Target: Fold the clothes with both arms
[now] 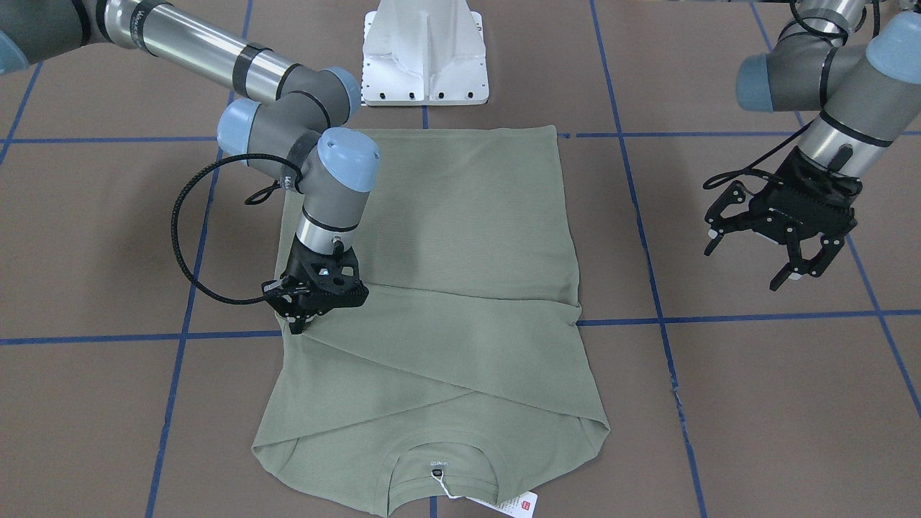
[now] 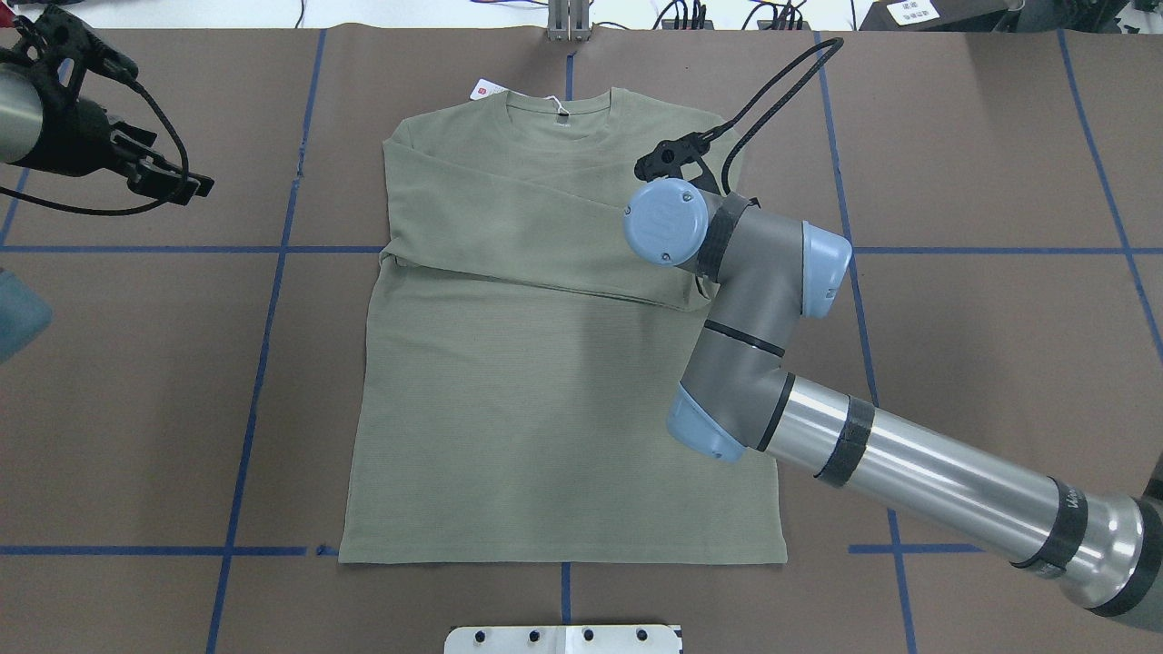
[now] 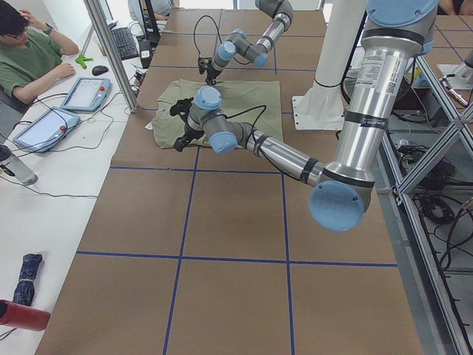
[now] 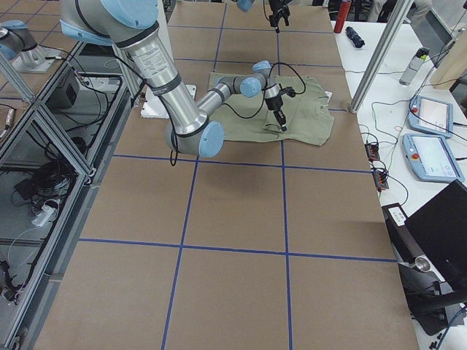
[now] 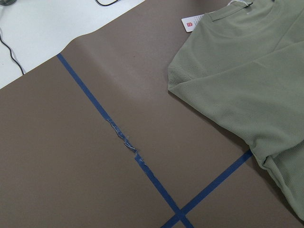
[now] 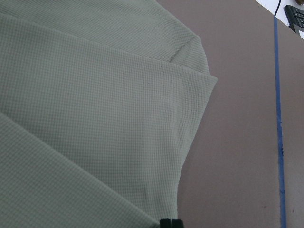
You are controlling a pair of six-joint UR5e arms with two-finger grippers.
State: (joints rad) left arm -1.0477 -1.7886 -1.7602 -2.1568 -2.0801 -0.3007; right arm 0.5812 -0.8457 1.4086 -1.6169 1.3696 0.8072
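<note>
Overhead exterior: brown table point(image 2: 999, 363), blue tape grid point(image 2: 262, 363), green shirt point(image 2: 545, 409) flat.

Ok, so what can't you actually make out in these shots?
- Whether the right claw pinches the shirt: overhead, its own wrist covers it, and its wrist camera catches only the tips at the bottom edge.
- The hang tag: cut off by the front view's bottom edge, and its print is too small to read.
- The shirt's side beneath the right arm: hidden overhead.
</note>
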